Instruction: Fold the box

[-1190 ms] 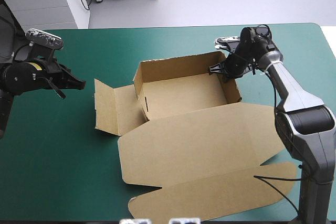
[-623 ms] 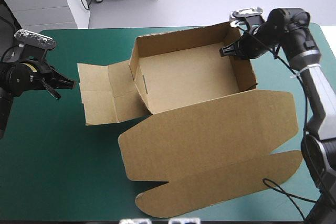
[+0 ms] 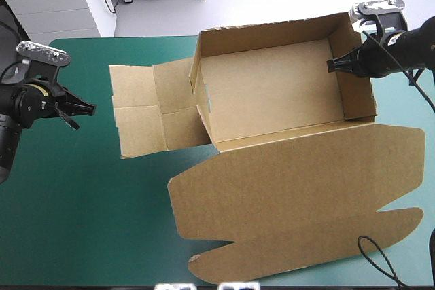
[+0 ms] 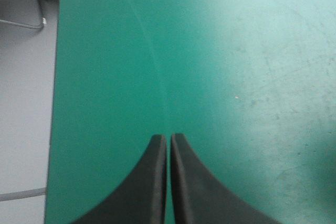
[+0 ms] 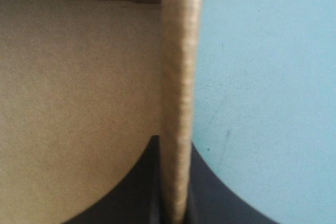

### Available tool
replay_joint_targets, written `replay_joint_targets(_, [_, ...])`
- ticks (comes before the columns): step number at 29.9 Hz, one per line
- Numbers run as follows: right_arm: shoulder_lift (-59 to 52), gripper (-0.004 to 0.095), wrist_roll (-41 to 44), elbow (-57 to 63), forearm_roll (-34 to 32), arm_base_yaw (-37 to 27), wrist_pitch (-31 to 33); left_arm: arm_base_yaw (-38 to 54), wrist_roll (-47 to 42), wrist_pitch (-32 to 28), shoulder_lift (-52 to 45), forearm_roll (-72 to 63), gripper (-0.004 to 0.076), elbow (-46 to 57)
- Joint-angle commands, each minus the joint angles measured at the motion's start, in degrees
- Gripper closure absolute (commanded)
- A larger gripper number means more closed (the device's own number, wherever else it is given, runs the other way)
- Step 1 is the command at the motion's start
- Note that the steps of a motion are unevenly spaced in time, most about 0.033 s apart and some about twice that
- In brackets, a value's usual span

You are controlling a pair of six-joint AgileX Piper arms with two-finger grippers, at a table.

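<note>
Progress looks partial: the box [image 3: 272, 93], upper right of the high view, lifted off the bench [image 3: 75, 222], has walls raised, but its left flap [image 3: 143, 110] and lid [image 3: 299, 188] lie flat. Its right wall is pinched by the right hand [image 3: 332, 66]; the left hand [image 3: 87, 108], far left, is closed and empty.

The box [image 3: 272, 93], a cut sheet of brown board, is plain unprinted brown, its floor a paler tan than its shaded far wall, its flat lid [image 3: 292, 181] the same even brown. The smooth teal-green table cover [image 3: 81, 222] is one flat colour, with faint pale scuffs and specks ahead of the left gripper [image 4: 168, 141]. The straight tapering fingers of that gripper and of the right gripper [image 3: 332, 66] are plain black.
</note>
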Motion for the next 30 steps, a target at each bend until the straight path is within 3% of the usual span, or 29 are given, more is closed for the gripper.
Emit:
replay_joint_targets(1, [-3.26,0.0927,-0.34,-1.49,2.40,-0.46,-0.43,0.05,-0.73,-6.38,-1.13,-4.66,0.0715,1.63])
replay_joint_targets(9, [-4.28,0.0927,-0.79,-1.49,3.47,-0.50,-0.68,0.05,0.32,-22.09,1.72,-17.50,0.0715,12.69])
replay_joint_targets(13, [-4.28,0.0927,-0.79,-1.49,3.36,-0.50,-1.01,0.05,2.49,-22.74,3.73,-28.25,0.0715,14.55])
replay_joint_targets(20, [-4.28,0.0927,-0.79,-1.49,3.28,-0.50,-1.62,0.05,23.52,-19.56,4.77,-54.49,0.0715,14.57])
replay_joint_targets(26, [-4.28,0.0927,-0.67,-1.49,1.30,-0.50,-2.03,0.05,44.71,-6.07,4.77,-76.57,0.0715,14.57])
replay_joint_targets(30, [-4.28,0.0927,-0.67,-1.49,1.28,-0.50,-2.55,0.05,49.38,1.09,4.77,-85.49,0.0715,14.57])
